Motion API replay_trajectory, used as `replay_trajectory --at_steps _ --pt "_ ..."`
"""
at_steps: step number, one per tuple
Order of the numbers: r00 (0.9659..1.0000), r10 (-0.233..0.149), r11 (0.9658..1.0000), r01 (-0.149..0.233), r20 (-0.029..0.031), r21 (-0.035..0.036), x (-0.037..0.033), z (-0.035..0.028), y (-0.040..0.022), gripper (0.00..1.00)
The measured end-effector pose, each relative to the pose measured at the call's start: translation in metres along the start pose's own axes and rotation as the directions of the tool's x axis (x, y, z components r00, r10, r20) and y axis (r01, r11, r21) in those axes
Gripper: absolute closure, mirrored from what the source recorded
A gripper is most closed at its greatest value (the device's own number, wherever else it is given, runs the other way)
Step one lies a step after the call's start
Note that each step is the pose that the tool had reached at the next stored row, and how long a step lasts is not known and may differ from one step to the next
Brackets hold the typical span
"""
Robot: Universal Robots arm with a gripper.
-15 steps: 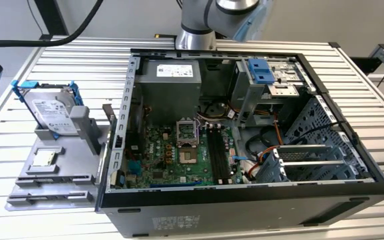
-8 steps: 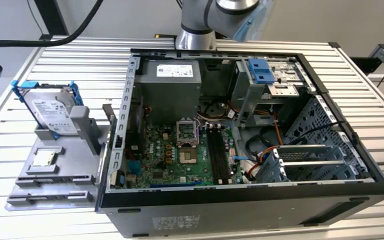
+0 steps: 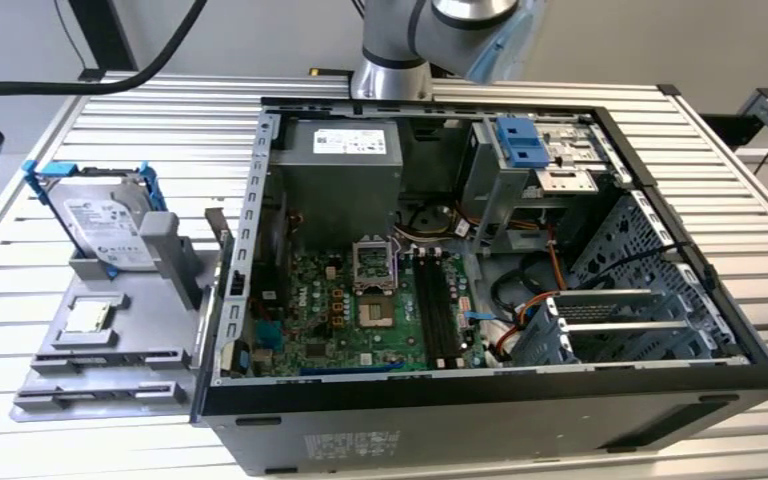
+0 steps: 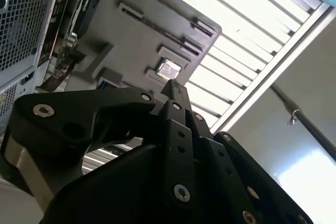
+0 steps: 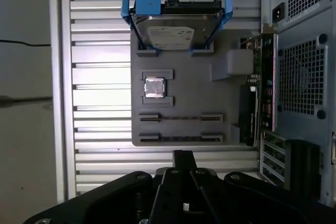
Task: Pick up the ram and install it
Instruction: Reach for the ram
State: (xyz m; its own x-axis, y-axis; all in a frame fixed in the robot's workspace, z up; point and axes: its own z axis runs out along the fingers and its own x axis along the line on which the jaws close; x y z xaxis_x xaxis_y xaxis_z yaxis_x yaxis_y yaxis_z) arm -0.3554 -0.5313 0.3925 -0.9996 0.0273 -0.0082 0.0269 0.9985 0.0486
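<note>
Slatted metal desk (image 3: 117, 120); open computer case (image 3: 491, 385) holds a motherboard (image 3: 344, 300); grey tray (image 5: 199, 98) carries a hard drive (image 5: 176, 32); claw (image 5: 182, 156) clenched, empty.

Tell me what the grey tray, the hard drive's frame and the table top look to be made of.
The grey tray looks like matte plastic, moulded or printed: even grey, no shine. The hard drive's frame seems blue plastic, slightly glossy. The table top is likely aluminium: ribbed silvery slats that catch the light.
</note>
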Motion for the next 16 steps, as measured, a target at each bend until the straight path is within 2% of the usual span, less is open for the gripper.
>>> replay_trajectory --at_steps 5,10,13,16 --pt "1.0000 0.000 1.0000 0.000 -0.0042 0.0001 0.0000 0.0000 0.0000 1.00" --pt "1.0000 -0.004 1.0000 0.004 -0.0045 0.0002 0.0001 -0.0001 0.0000 1.00" --pt "0.9984 -0.057 0.9984 0.057 -0.0069 -0.0003 0.0003 0.0000 0.0001 1.00" --pt "0.9938 -0.111 0.9938 0.111 -0.0095 -0.0009 0.0002 0.0000 0.0000 1.00"
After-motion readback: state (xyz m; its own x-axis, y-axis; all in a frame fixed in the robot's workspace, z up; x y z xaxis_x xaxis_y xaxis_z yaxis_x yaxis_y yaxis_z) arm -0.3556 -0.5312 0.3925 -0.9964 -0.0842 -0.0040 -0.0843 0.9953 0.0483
